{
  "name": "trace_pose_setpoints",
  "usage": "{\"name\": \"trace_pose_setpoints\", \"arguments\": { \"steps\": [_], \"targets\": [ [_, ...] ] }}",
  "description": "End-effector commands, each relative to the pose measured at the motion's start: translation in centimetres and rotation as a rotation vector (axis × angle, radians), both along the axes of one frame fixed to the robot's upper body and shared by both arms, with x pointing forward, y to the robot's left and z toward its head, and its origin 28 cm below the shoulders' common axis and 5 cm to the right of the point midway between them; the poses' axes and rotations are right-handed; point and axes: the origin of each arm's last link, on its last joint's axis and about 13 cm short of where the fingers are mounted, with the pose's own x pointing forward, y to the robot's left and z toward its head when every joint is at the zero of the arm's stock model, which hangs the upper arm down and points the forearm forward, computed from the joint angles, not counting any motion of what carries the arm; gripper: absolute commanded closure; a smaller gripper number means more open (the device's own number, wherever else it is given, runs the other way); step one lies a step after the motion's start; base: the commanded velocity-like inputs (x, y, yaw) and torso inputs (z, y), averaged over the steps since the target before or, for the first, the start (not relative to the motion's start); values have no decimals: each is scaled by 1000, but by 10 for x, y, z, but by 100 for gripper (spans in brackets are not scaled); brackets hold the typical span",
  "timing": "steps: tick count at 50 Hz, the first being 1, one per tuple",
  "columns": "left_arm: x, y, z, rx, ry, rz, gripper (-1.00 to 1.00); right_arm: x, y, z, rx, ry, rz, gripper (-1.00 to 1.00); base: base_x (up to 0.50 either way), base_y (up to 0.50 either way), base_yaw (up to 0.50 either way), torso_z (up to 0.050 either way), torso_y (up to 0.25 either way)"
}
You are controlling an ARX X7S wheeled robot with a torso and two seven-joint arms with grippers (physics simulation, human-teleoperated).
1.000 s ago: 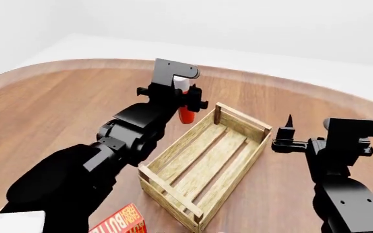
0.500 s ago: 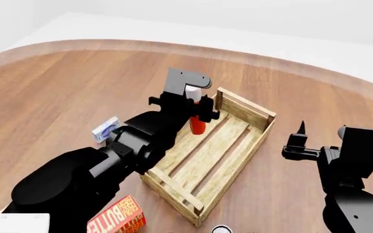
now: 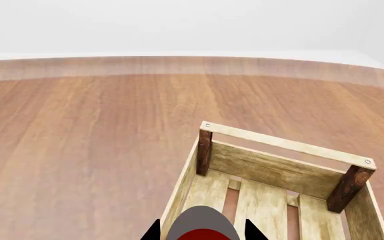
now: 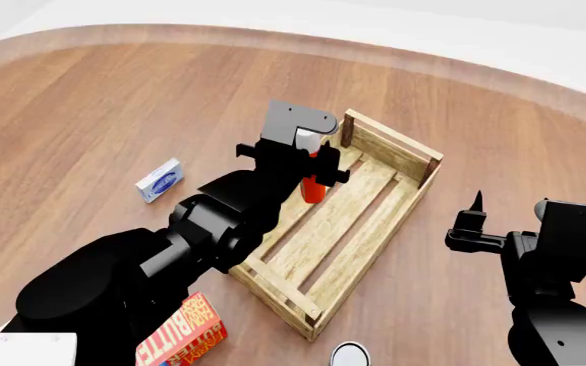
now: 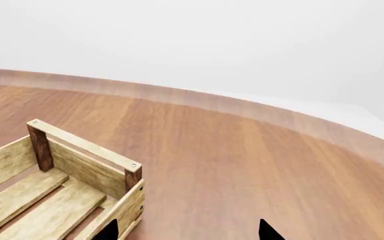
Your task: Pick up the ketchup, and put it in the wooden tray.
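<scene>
Item: ketchup point(image 4: 314, 185), clamped in my left gripper point(image 4: 311, 156) above the wooden tray's point(image 4: 390, 141) far-left edge. Right gripper point(image 4: 473, 219) spread, idle. Risk (my guess): releasing now tips it against the rail.

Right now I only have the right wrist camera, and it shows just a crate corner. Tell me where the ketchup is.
Observer: The ketchup is held upright in the left gripper, over the far end of the crate, close to its left wall.
Operator: List what else is on the table.
Observer: A small blue-and-white packet lies left of the crate, and a red butter box sits near the robot's base.
</scene>
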Motion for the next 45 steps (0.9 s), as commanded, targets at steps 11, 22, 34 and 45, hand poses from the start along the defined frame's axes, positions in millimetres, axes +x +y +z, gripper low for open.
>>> {"name": "trace_pose_setpoints", "arguments": {
  "steps": [11, 22, 34, 45],
  "targets": [
    [1, -1, 3, -4, -27, 13, 100, 0, 0, 0, 2, -4, -7, -100, -1, 0, 0, 0, -123],
    [1, -1, 4, -10, -29, 15, 100, 0, 0, 0, 1, -3, -6, -100, 0, 0, 0, 0, -123],
    [0, -2, 2, -21, -33, 9, 100, 0, 0, 0, 4, -5, -10, -100, -1, 0, 0, 0, -29],
    [-2, -3, -6, -16, -21, 7, 100, 0, 0, 0, 7, -5, -19, -100, 0, 0, 0, 0, 0]
  ]
}}
